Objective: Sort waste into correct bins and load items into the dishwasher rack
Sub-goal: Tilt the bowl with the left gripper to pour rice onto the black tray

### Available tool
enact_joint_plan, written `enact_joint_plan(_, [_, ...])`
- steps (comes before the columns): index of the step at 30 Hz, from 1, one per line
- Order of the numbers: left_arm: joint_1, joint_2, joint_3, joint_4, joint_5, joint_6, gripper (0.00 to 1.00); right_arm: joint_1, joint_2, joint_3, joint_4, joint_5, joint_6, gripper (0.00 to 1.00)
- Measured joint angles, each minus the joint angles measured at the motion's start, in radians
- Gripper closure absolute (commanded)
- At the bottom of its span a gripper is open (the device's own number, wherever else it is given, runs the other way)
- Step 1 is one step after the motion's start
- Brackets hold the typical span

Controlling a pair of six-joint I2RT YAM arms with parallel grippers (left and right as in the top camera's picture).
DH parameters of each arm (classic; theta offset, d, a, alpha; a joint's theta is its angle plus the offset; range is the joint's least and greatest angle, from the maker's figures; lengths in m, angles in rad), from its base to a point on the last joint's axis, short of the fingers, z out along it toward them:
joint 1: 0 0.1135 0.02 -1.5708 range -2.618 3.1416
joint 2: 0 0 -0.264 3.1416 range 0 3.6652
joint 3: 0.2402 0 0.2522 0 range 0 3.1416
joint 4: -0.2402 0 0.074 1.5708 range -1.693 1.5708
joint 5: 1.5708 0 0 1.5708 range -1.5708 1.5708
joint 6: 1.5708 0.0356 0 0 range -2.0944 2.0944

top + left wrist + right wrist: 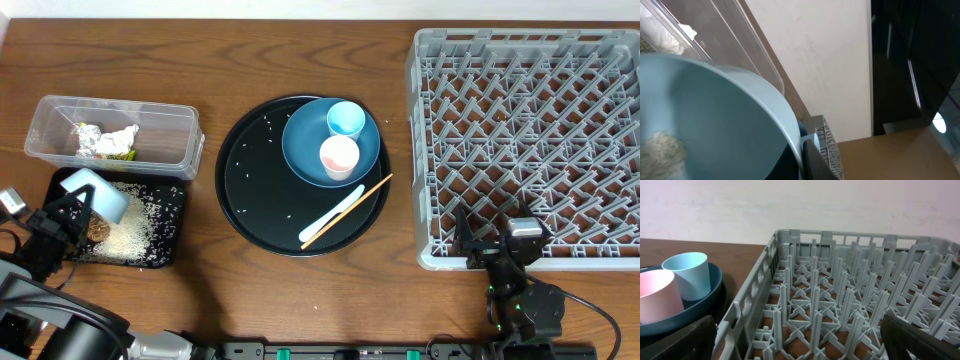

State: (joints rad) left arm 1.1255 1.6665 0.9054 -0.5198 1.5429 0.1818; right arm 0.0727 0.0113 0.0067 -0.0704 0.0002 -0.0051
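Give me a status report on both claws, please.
Left claw shut on light blue bowl, tipped over shallow black tray. Right claw open, empty, by rack. Nothing in the way.

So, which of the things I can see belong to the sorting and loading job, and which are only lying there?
Belong to the job: crumpled tissue, snack wrapper, brown lump, rice, clear tub, black rectangular tray, light blue bowl, blue plate, pale blue cup, pink cup, white spoon, chopstick, grey rack.
Only lying there: round black tray, wooden table.
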Motion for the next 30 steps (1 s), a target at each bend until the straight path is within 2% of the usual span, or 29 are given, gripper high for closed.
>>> enact_joint_plan(7, [-0.010,0.000,0.000,0.026,0.000,0.002,0.94,0.000,0.000,0.000,0.000,0.000,0.000,0.01])
enact_joint_plan(14, [-0.061,0.000,0.000,0.103,0.003,-0.064,0.94,0.000,0.000,0.000,0.000,0.000,0.000,0.01])
enact_joint_plan(17, [-0.073,0.000,0.000,0.146,0.003,-0.131,0.94,0.000,0.000,0.000,0.000,0.000,0.000,0.01])
enact_joint_plan(21, [-0.076,-0.014,0.000,0.122,0.002,-0.212,0.94,0.000,0.000,0.000,0.000,0.000,0.000,0.01])
enact_joint_plan(30, [-0.080,-0.126,0.000,0.213,-0.026,-0.305,0.94,0.000,0.000,0.000,0.000,0.000,0.000,0.01])
